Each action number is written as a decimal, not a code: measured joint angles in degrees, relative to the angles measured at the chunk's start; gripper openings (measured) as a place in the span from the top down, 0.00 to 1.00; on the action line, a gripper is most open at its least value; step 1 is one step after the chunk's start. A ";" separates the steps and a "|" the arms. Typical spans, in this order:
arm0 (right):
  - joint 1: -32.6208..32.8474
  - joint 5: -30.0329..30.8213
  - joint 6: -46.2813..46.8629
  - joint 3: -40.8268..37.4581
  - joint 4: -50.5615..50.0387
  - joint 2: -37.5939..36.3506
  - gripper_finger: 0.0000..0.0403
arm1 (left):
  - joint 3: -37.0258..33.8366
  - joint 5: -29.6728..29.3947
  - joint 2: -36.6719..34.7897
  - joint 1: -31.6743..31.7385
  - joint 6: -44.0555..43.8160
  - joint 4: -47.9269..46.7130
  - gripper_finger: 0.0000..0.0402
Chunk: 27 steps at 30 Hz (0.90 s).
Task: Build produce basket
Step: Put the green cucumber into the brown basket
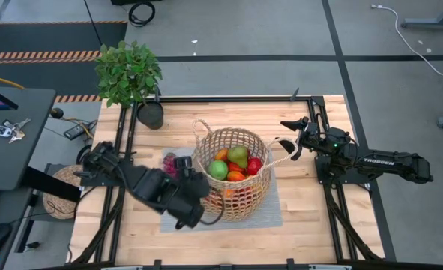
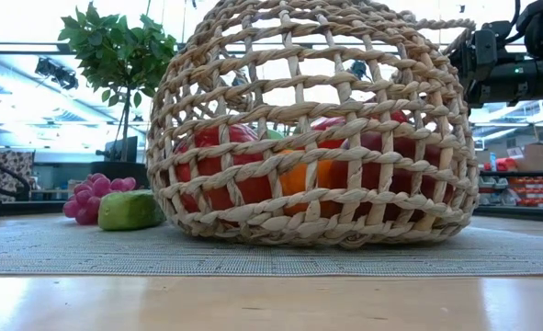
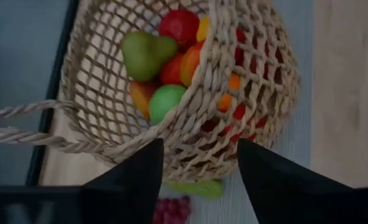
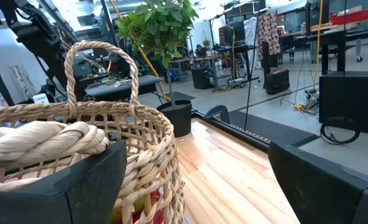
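Two dark arms are seen, both built of black, rounded segments. On the right arm (image 1: 371, 163) a white word is printed along the long segment, and a small green light is shown near its wrist. The left arm (image 1: 142, 184) is thicker in shape, with matte black housings. The fingers (image 3: 137, 180) are flat, black and wedge-shaped.
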 joint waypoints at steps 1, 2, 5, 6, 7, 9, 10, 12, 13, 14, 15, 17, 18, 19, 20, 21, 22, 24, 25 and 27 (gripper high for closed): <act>0.00 0.00 0.00 0.00 0.00 0.00 0.02 | 0.00 -1.04 0.00 -0.84 -0.48 0.00 0.49; 0.00 0.00 0.00 0.00 0.00 0.00 0.02 | 0.00 -1.80 0.00 -1.53 -0.75 0.00 0.51; 0.00 0.00 0.00 0.00 0.00 0.00 0.02 | -2.73 -3.04 -0.27 -2.41 -2.40 -0.07 0.55; 0.00 0.00 0.00 0.00 -0.02 0.00 0.02 | -4.62 -3.51 -0.61 -2.38 -3.22 0.15 0.56; 0.02 -0.02 0.00 0.00 -0.02 0.00 0.02 | -7.44 -3.93 -1.43 -2.67 -3.82 0.33 0.57; 0.00 0.00 0.00 0.00 -0.02 0.00 0.02 | -13.74 -4.42 -3.65 -2.69 -5.38 0.95 0.60; 0.01 -0.01 0.00 0.00 0.03 0.00 0.02 | -17.04 -4.43 -4.92 -2.64 -6.73 1.80 0.61; 0.00 0.00 0.00 0.00 -0.03 -0.02 0.02 | -24.70 -4.24 -7.70 -2.62 -10.02 3.75 0.63; 0.00 0.00 0.00 0.00 -0.16 0.00 0.02 | -28.41 -4.12 -9.15 -2.62 -11.64 5.88 0.63; 0.01 -0.02 0.00 0.00 -0.13 0.00 0.02 | -32.12 -4.04 -10.89 -2.59 -12.79 9.07 0.64; 0.00 -0.02 0.00 0.00 0.03 0.00 0.02 | -35.82 -3.88 -12.70 -2.63 -13.58 12.30 0.65; 0.00 0.00 0.00 0.00 0.02 0.00 0.02 | -42.93 -3.27 -16.47 -3.08 -15.44 18.88 0.66; 0.00 -0.02 0.00 0.00 0.02 0.00 0.02 | -46.32 -2.74 -18.00 -3.27 -16.62 22.26 0.66; 0.00 0.00 0.00 0.00 0.04 -0.02 0.02 | -49.66 -1.77 -19.23 -3.32 -18.12 25.85 0.67; 0.00 0.00 0.00 0.00 0.01 -0.01 0.02 | -52.78 -0.74 -20.18 -3.49 -20.00 29.05 0.67; 0.01 0.00 0.00 0.00 0.01 0.00 0.02 | -56.01 0.36 -21.00 -3.66 -22.06 32.35 0.67; 0.00 0.00 0.00 0.00 0.03 -0.01 0.02 | -58.98 1.51 -21.58 -3.94 -24.35 35.92 0.67; 0.00 0.00 0.00 0.00 0.01 -0.01 0.02 | -64.35 3.69 -21.93 -4.46 -28.95 43.50 0.67; 0.00 0.00 0.00 0.00 0.02 0.00 0.02 | -67.07 4.82 -21.83 -4.61 -30.97 47.65 0.67; 0.00 0.00 0.00 0.00 0.00 -0.02 0.02 | -71.99 7.49 -21.17 -4.86 -34.50 55.65 0.67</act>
